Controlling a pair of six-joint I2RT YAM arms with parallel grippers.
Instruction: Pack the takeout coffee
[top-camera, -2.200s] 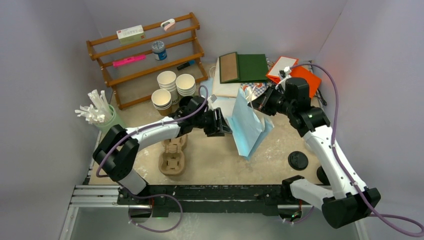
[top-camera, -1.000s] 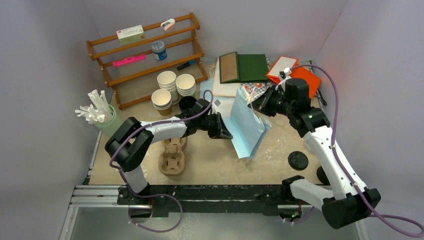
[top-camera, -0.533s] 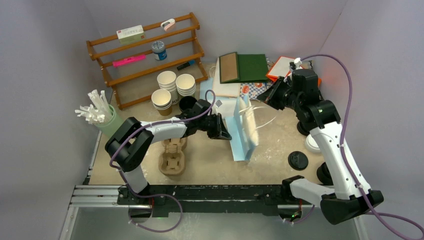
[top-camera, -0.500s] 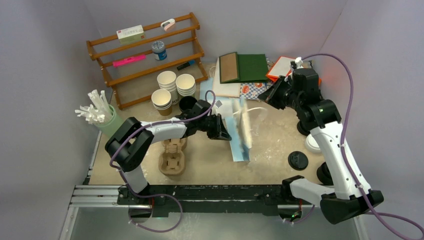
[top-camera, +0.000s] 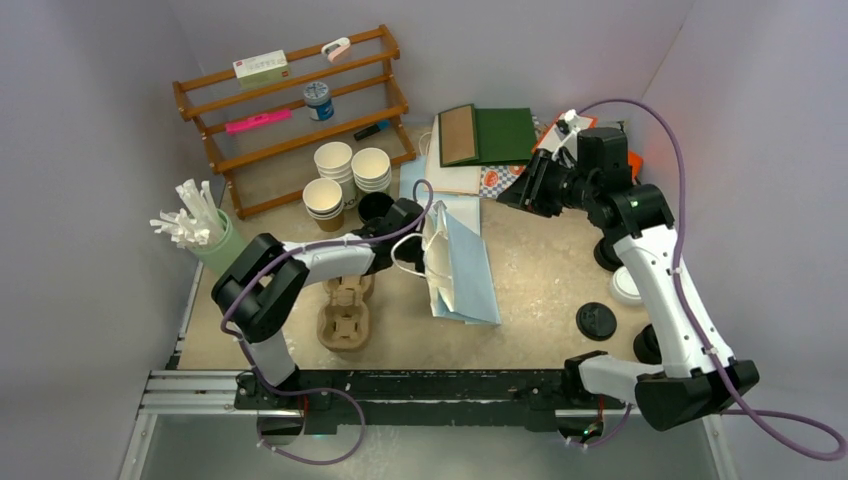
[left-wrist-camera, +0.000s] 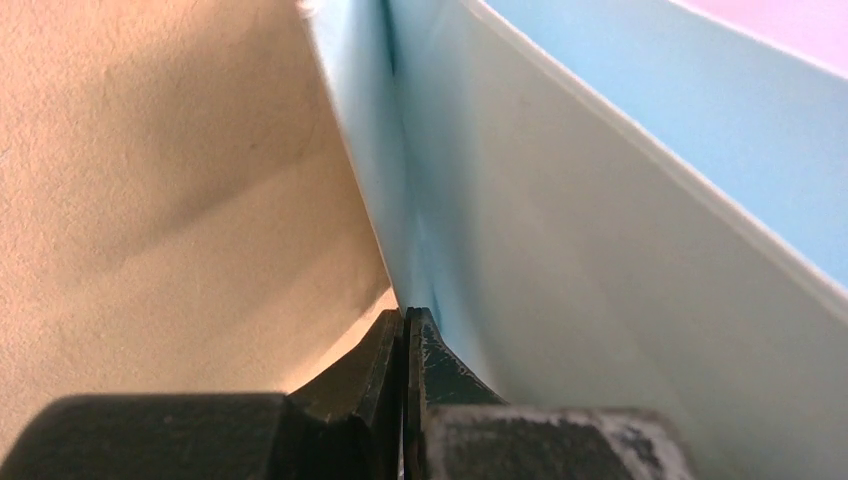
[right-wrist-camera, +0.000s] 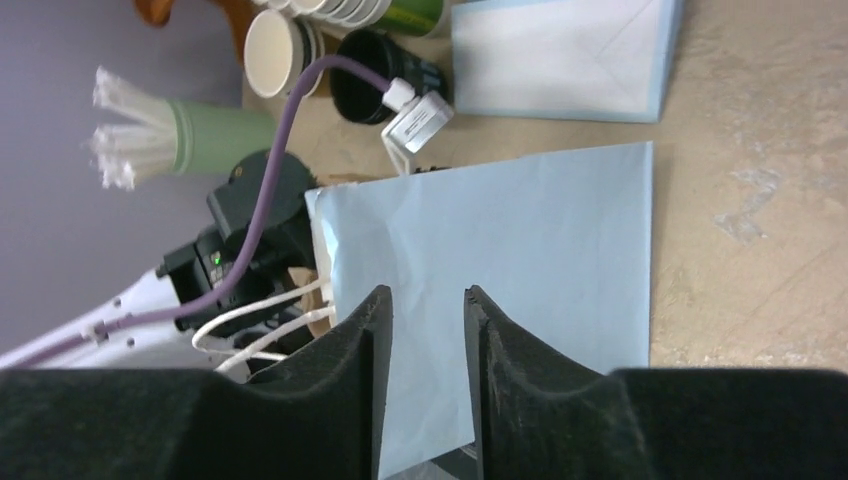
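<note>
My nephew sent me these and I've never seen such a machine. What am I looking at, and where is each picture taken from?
Two robot arms are bolted to a table. The wide picture looks down from above and behind them; the two close-ups come from a camera on each wrist. The left hand is shut, pinching the edge of a blue paper bag. The right hand is open and empty, in the air near the bag. On the table: stacked paper cups, a cardboard cup carrier, and the takeout coffee, not yet packed.
</note>
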